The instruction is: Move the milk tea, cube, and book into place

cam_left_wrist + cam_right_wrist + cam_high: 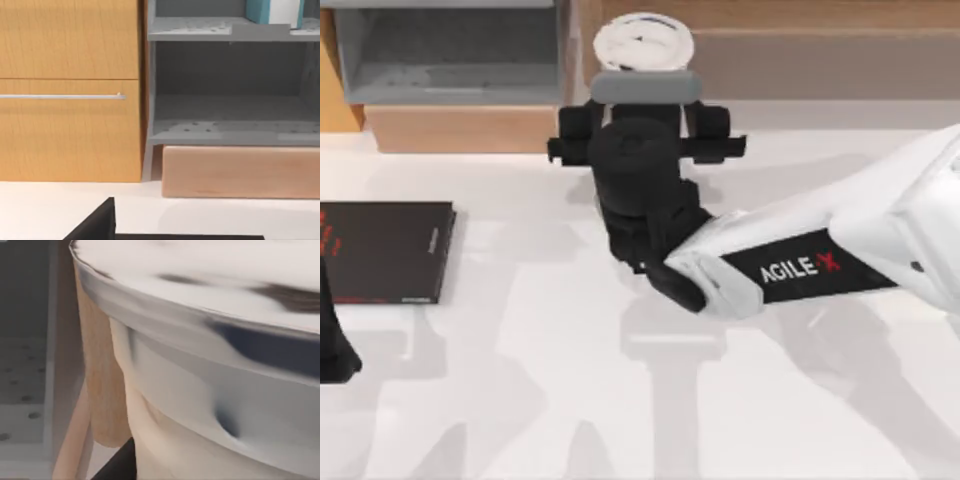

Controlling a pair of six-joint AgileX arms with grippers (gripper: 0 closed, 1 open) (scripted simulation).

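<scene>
The milk tea [643,42], a cup with a flat white lid, stands at the back centre on the white table. My right gripper [645,112] reaches it from the front. Its fingers [574,122] stand wide on either side of the cup, open. In the right wrist view the cup's lid and beige body [210,390] are very close, with one dark fingertip [119,466] at its foot. The teal book [260,10] stands on the upper grey shelf. The cube is out of view. My left gripper [332,345] is parked at the table's left edge.
A thin black book with red lettering [382,250] lies at the left. A grey open shelf unit [450,50] on a wooden base [240,172] stands at the back left, beside a wooden drawer front [65,90]. A wooden ledge [820,50] runs along the back right.
</scene>
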